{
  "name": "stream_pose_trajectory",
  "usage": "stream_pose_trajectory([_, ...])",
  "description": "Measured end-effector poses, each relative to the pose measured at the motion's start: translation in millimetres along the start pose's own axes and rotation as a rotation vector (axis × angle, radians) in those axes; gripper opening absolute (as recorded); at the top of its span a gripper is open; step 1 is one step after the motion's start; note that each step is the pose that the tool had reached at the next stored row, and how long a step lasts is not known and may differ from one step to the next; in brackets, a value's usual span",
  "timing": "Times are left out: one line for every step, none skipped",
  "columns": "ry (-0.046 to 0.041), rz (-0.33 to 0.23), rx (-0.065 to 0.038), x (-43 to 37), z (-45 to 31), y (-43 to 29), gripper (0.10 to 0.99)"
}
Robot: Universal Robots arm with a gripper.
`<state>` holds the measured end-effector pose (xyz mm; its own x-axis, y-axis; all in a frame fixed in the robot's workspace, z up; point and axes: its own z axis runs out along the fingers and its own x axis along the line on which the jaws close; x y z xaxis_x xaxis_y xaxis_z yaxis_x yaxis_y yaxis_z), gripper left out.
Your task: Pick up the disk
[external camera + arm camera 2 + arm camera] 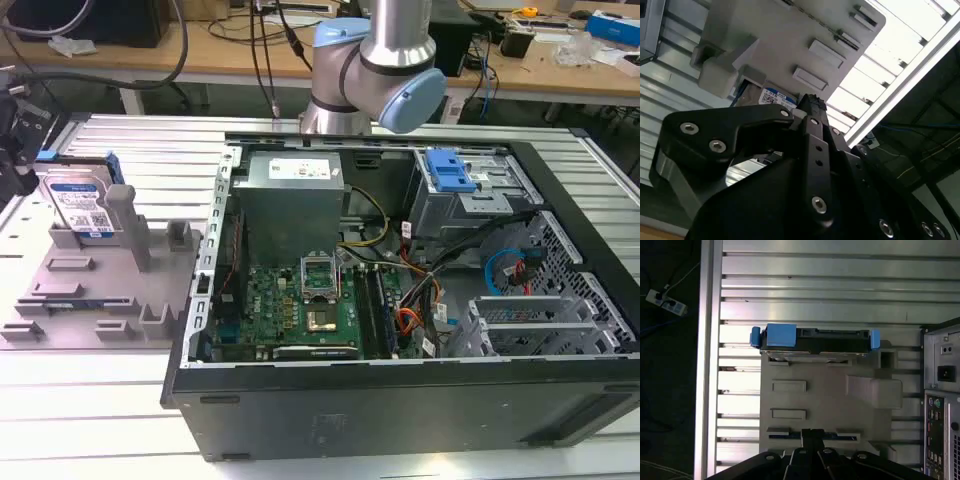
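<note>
Exterior view: the disk point(80, 205) stands on edge, leaning back, in a slot at the far end of the grey fixture tray point(60, 300). The tray lies on the slatted metal surface point(100, 420), just beside the open computer case point(400, 400) on the exterior view's left. The arm point(380, 60) rises behind the case.

First wrist view: the disk point(815, 342) appears edge-on, blue rails at both ends. The tool point(812, 432) is clenched on nothing and hangs above the tray, close to the disk.
</note>
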<state>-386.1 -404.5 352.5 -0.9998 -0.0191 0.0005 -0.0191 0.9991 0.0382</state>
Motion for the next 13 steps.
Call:
stream_pose_trajectory([-0.0001, 0.0, 0.0, 0.0, 0.0, 0.0, 0.106])
stream_pose_trajectory([-0.0001, 0.0, 0.0, 0.0, 0.0, 0.0, 0.106])
stream_pose_trajectory([0.0, 0.0, 0.0, 0.0, 0.0, 0.0, 0.106])
stream_pose_trajectory([-0.0001, 0.0, 0.0, 0.0, 0.0, 0.0, 0.106])
stream_pose_trajectory([0.0, 0.0, 0.0, 0.0, 0.0, 0.0, 0.106])
stream_pose_trajectory([0.0, 0.0, 0.0, 0.0, 0.0, 0.0, 0.106])
stream_pose_trajectory([0.0, 0.0, 0.0, 0.0, 0.0, 0.0, 0.106])
stream_pose_trajectory([0.0, 0.0, 0.0, 0.0, 0.0, 0.0, 0.106])
stream_pose_trajectory([0.0, 0.0, 0.0, 0.0, 0.0, 0.0, 0.106])
stream_pose_trajectory([0.0001, -0.002, 0.0, 0.0, 0.0, 0.0, 0.106])
stream_pose_trajectory([0.0002, -0.01, 0.0, 0.0, 0.1, 0.0, 0.106])
stream_pose_trajectory([0.0007, -0.022, 0.0, 0.0, 0.1, 0.0, 0.106])
stream_pose_trajectory([0.0015, -0.044, 0.0, 0.0, 0.1, 0.0, 0.106])
